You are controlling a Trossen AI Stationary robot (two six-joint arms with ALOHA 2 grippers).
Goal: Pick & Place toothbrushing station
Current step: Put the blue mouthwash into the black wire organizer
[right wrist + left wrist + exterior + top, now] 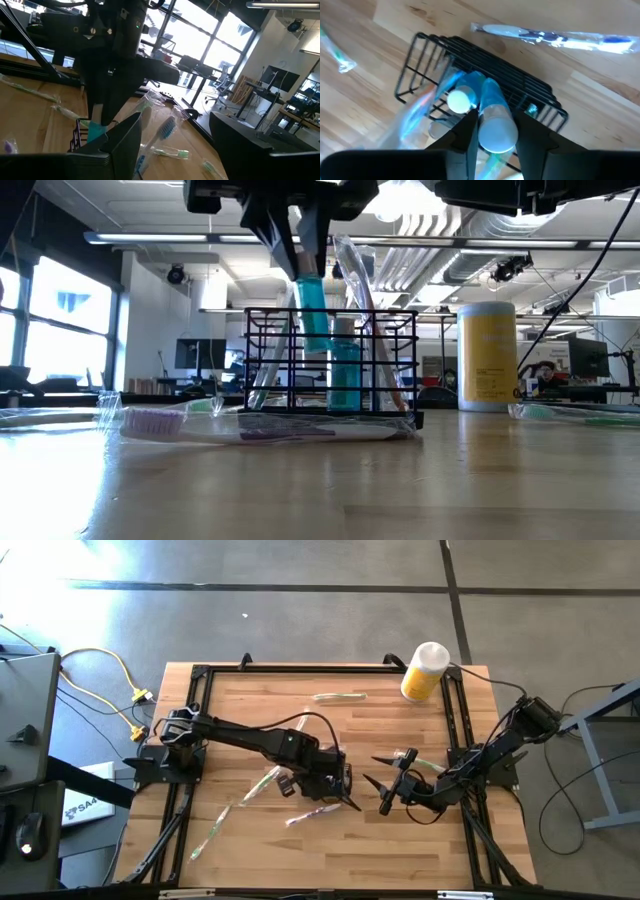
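Observation:
The toothbrushing station, a black wire rack [385, 360] [520, 80], stands on its base on the wooden table, mid-table. In the high view my left arm mostly covers it. Inside stand a blue tube [345, 375] and a wrapped toothbrush [362, 290]. My left gripper [495, 142] [308, 260] hangs over the rack, shut on a second blue tube [312, 305]. To the rack's right my right gripper [378, 780] [175, 150] stands open and level with nothing between its fingers. My left gripper pinches the blue tube near its upper, white-capped end [492, 120] between its two fingers. The fingers come steeply from above. The tube hangs nearly upright below them, its lower part [316, 340] inside the rack's walls. Whether it rests on the rack's floor, I cannot tell.
Wrapped toothbrushes lie loose on the table: one just in front of the rack [260, 425] [315, 812], two at the left [262, 783] [213, 830], one at the far side [340, 697], one by my right gripper [422, 762]. A yellow bottle [425, 670] stands at the far right.

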